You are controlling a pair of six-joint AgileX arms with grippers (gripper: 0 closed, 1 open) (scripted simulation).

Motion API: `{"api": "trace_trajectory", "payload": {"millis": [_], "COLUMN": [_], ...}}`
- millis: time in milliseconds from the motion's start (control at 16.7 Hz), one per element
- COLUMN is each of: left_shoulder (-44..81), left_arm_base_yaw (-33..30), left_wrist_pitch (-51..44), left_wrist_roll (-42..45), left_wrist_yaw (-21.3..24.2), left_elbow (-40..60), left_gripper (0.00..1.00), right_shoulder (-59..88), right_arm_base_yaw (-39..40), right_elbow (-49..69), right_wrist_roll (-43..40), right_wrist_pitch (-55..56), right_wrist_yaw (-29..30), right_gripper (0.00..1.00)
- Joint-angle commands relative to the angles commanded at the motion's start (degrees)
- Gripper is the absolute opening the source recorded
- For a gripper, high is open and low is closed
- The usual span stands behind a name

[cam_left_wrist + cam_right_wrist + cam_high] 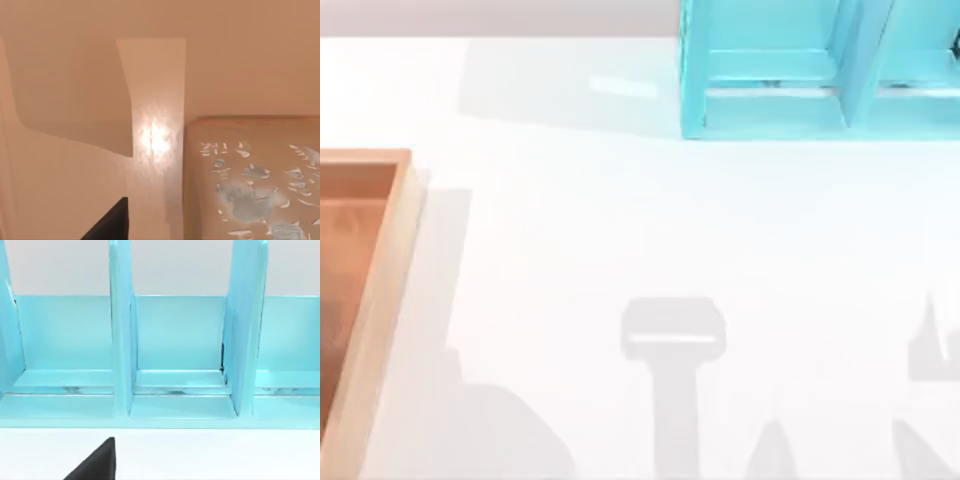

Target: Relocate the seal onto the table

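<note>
A tan, flat-topped block with pale bluish flecks point(250, 185) lies close up in the left wrist view, surrounded by tan wood; it looks like the seal. A dark corner of my left gripper point(107, 225) juts in beside it, apart from the block. The white table point(620, 220) spreads across the top view. A dark corner of my right gripper point(95, 462) hangs over the white table point(210, 455), facing the turquoise shelf unit point(175, 350).
An orange-brown wooden tray point(390, 270) sits at the table's left edge. The turquoise shelf unit point(810, 80) stands at the back right with open compartments. Grey shadows of the arms fall on the near part of the table.
</note>
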Motion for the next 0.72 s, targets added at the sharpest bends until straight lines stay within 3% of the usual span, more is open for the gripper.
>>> {"api": "trace_trajectory", "payload": {"millis": [600, 720], "left_shoulder": [0.0, 0.0], "left_arm_base_yaw": [0.0, 0.0], "left_wrist_pitch": [0.0, 0.0], "left_wrist_roll": [0.0, 0.0], "left_wrist_yaw": [0.0, 0.0], "left_elbow": [0.0, 0.0], "left_gripper": [0.02, 0.0], "right_shoulder": [0.0, 0.0], "right_arm_base_yaw": [0.0, 0.0], "right_elbow": [0.0, 0.0], "right_wrist_roll": [0.0, 0.0], "right_wrist_pitch": [0.0, 0.0], "right_wrist_yaw": [0.0, 0.0], "right_gripper": [1.0, 1.0]}}
